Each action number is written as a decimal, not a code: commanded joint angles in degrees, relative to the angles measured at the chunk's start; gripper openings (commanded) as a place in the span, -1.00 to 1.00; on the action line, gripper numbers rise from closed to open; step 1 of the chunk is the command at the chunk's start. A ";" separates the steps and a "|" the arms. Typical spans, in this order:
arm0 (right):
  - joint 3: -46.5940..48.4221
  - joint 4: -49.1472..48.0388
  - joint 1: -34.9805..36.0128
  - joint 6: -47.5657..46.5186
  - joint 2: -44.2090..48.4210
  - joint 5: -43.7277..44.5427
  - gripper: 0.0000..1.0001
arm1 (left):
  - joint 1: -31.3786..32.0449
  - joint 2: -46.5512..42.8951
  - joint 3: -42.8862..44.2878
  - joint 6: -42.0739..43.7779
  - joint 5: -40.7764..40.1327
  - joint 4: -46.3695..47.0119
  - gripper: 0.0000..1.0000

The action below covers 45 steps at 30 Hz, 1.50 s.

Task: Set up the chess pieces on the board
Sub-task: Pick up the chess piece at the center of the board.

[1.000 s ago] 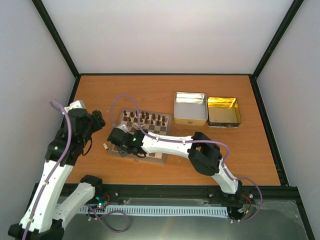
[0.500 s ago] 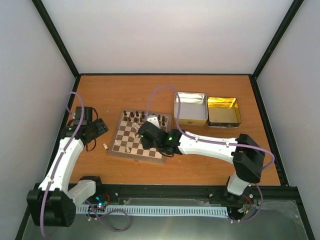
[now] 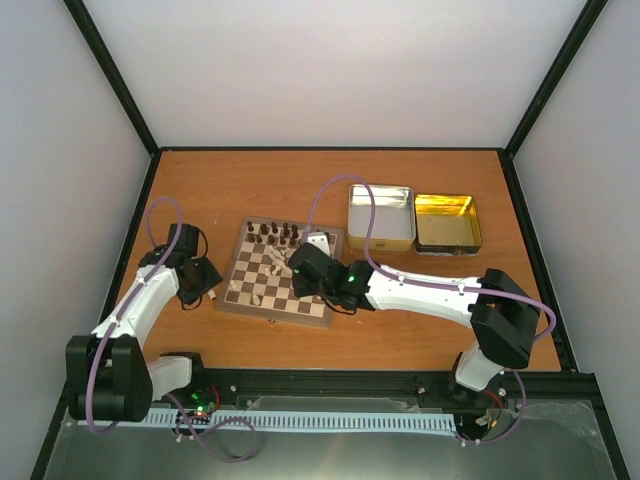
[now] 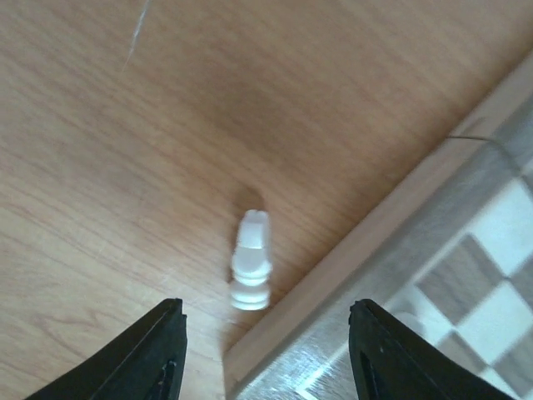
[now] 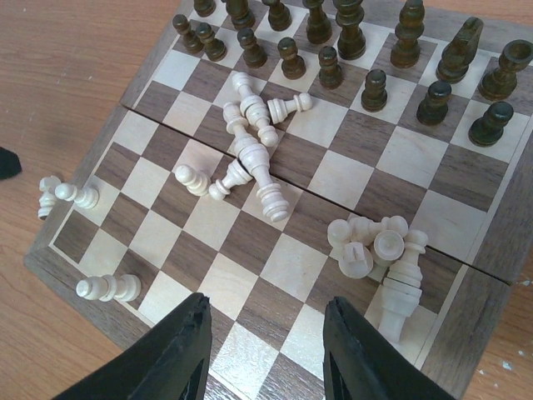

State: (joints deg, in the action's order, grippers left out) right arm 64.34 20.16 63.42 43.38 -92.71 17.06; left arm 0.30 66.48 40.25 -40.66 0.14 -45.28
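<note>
The board (image 3: 270,312) lies left of centre on the table. Dark chess pieces (image 5: 333,42) stand in its far rows. Cream pieces lie toppled in a heap mid-board (image 5: 250,142) and in a cluster near the right edge (image 5: 375,246). One cream piece (image 5: 108,287) lies at the near left corner. My right gripper (image 5: 266,304) hovers open and empty over bare squares at the board's near side (image 3: 305,268). Another cream piece (image 4: 251,260) lies on the table beside the board's border (image 4: 375,250). My left gripper (image 4: 265,308) is open just above it, its jaws on either side.
A silver tin (image 3: 381,215) and a gold tin (image 3: 447,222) stand open at the back right of the table. Black frame rails and white walls enclose the table. The right arm's purple cable arcs over the board's far right corner.
My left arm has swung down and in, bringing its gripper over the cream piece left of the board. My right gripper has moved from the board's left side toward its middle.
</note>
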 commanded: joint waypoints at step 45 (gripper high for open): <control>-2.58 -9.55 -8.60 -5.28 11.96 -30.21 -0.18 | 3.45 -10.95 5.75 12.73 26.20 10.83 -0.83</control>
State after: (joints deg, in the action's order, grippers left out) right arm 61.87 15.11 58.43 41.06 -83.68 1.67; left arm 0.73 57.04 43.51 -33.82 12.47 -38.61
